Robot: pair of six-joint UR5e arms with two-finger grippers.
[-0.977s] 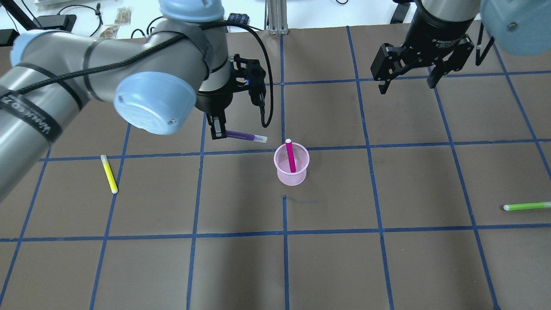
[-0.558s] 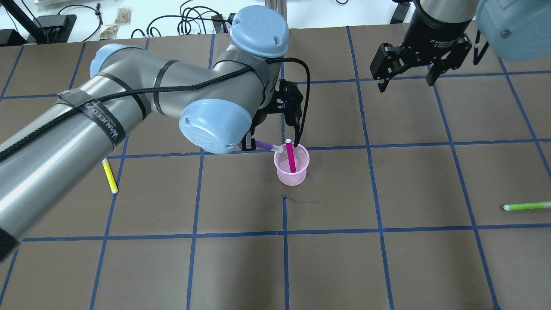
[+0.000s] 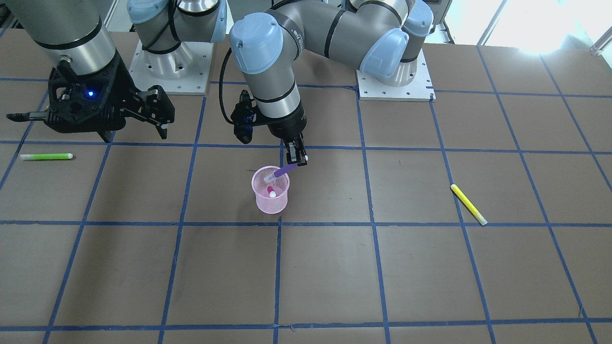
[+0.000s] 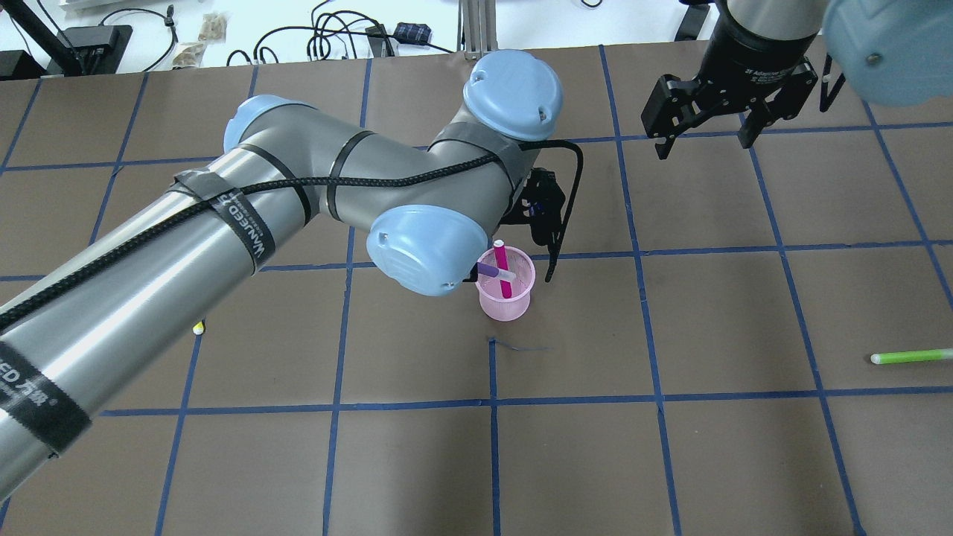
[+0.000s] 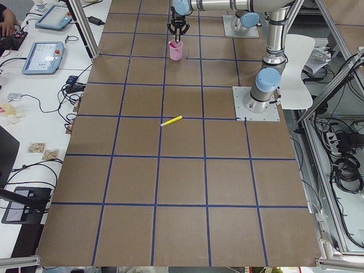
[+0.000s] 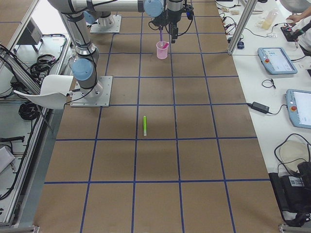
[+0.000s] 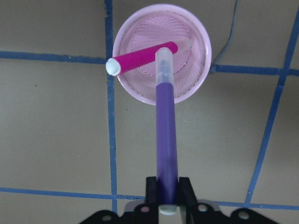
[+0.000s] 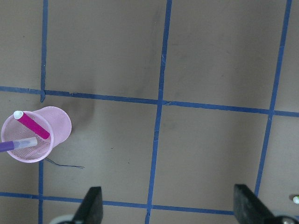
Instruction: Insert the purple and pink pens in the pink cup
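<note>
Overhead view, clock centred on pink cup (image 4: 505,301), 12 = away from robot.

Nearest robot: green pen (image 4: 912,356) lies flat on table (image 4: 595,461), far out at approx 4 o'clk, well apart from everything else. Yellow pen (image 3: 468,204) also flat, out at 9 o'clk, mostly hidden under L arm in overhead.

Mid table: pink cup upright, just beside a blue tape crossing. Pink pen (image 4: 503,272) is in it, leaning, w/ white cap end poking past the rim at 12 o'clk.

Purple pen (image 7: 166,130) comes in from the cup's 9–10 o'clk, tilted down. Its clear-capped tip is over the cup mouth and crosses the pink pen; touching or not, can't tell. Its rear end is pinched in L gripper (image 7: 167,189), fingers (image 7: 152,186) clamped on the barrel either side. L gripper sits just outside the rim, above the cup.

Farthest: R gripper (image 4: 703,145) at 1–2 o'clk, well apart from cup, jaws spread wide w/ nothing between them. Its wrist cam has the cup at 8 o'clk of frame and bare table between the fingers (image 8: 93,205).
</note>
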